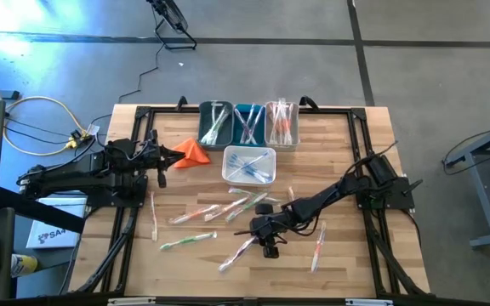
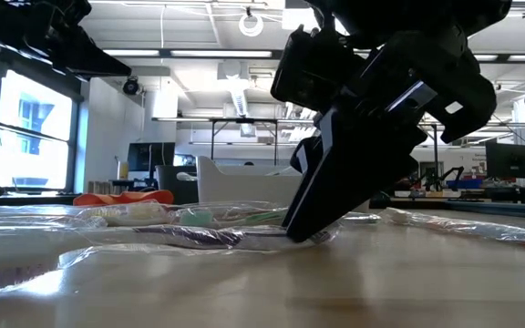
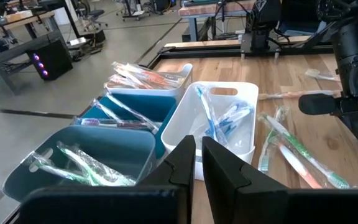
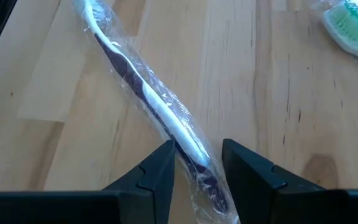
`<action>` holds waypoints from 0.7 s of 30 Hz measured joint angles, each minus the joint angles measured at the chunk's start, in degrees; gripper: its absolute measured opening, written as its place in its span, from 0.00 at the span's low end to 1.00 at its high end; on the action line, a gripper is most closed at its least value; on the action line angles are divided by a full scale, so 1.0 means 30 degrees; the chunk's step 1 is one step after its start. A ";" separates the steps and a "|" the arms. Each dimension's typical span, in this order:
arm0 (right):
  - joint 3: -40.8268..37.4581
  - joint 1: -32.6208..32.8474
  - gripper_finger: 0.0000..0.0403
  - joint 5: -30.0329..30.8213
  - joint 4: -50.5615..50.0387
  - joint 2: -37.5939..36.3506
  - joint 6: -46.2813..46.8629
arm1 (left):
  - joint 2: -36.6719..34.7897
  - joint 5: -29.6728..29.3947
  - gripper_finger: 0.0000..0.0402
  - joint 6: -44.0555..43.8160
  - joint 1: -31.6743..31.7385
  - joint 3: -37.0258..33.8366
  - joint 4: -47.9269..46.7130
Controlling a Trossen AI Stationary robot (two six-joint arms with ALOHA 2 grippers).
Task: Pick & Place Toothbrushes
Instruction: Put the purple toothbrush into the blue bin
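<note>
A white-and-purple toothbrush [image 4: 148,93] in a clear wrapper lies flat on the wooden table, slanting toward the near edge [image 1: 236,253]. My right gripper [image 4: 197,165] is open and low over its handle end, one finger on each side; in the low view its fingertips [image 2: 303,232] reach the tabletop. Several other wrapped toothbrushes [image 1: 192,215] lie loose on the table to the left of it. My left gripper [image 3: 197,168] is shut, holds nothing, and hovers at the table's left side [image 1: 162,157] near the bins. My right gripper comes slanting down from the table's right side, its two fingers [image 4: 160,168] standing across the toothbrush's handle end [image 4: 188,146]. The toothbrush lies flat on the table. Whether the fingers touch the wrapper, I cannot tell.
Three bins [image 1: 249,124] stand in a row at the far edge, holding green, purple and orange toothbrushes. A white bin [image 1: 249,165] with blue ones sits in front of them. An orange folded cloth [image 1: 192,150] lies near my left gripper. One toothbrush [image 1: 317,246] lies right of my right gripper.
</note>
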 joint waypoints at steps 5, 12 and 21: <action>-0.0007 0.0006 0.25 0.0016 -0.0029 0.0000 0.0007 | 0.0004 0.0000 0.06 0.0002 0.0000 0.0000 0.0007; -0.0022 0.0000 0.14 0.0109 -0.0058 0.0007 0.0007 | 0.0004 0.0000 0.06 0.0003 0.0000 0.0000 0.0014; -0.0029 -0.0022 0.07 -0.0333 -0.0044 -0.0008 -0.0003 | 0.0004 0.0000 0.06 0.0003 0.0000 0.0000 0.0015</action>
